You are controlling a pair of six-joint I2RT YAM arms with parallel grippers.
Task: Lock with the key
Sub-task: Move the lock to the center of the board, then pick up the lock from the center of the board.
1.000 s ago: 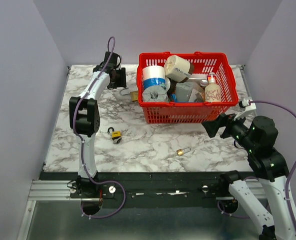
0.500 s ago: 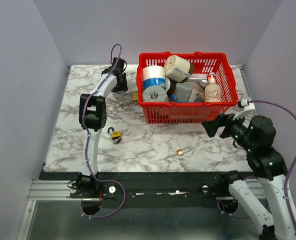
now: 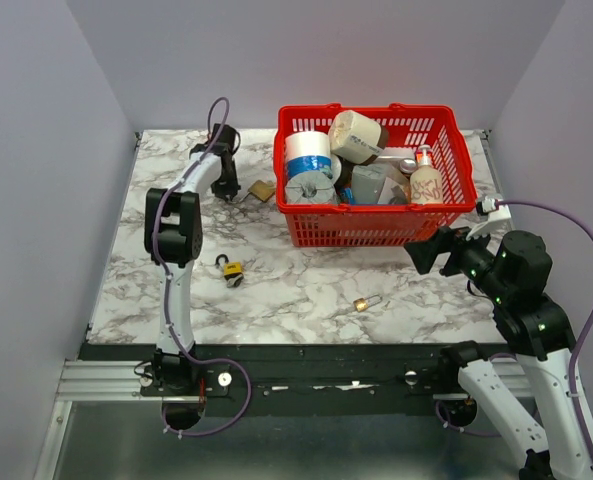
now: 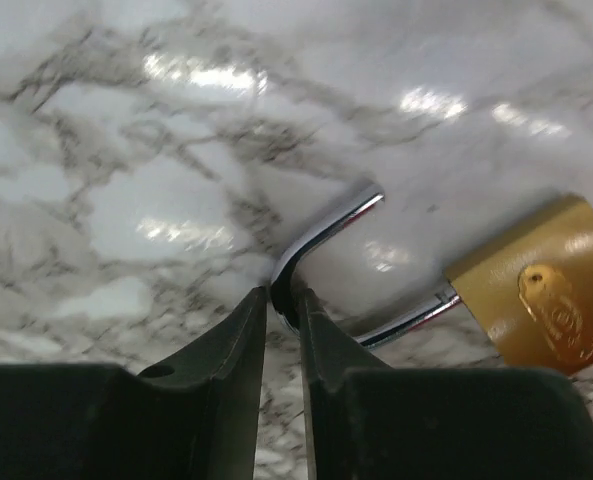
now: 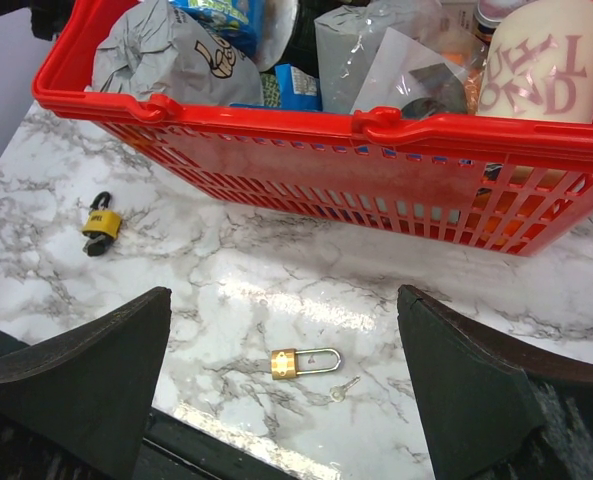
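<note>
My L fingers pinch the shackle bend of brass padlock, upper left in top view, beside red basket. R fingers spread wide. Risk: tip-only grip, so round shackle may slip out.

We log the left end effector swung from the bench's back edge toward the arm bases, now just left of the brass padlock. Its jaws, wide a second ago, now pinch the padlock's chrome shackle.
</note>
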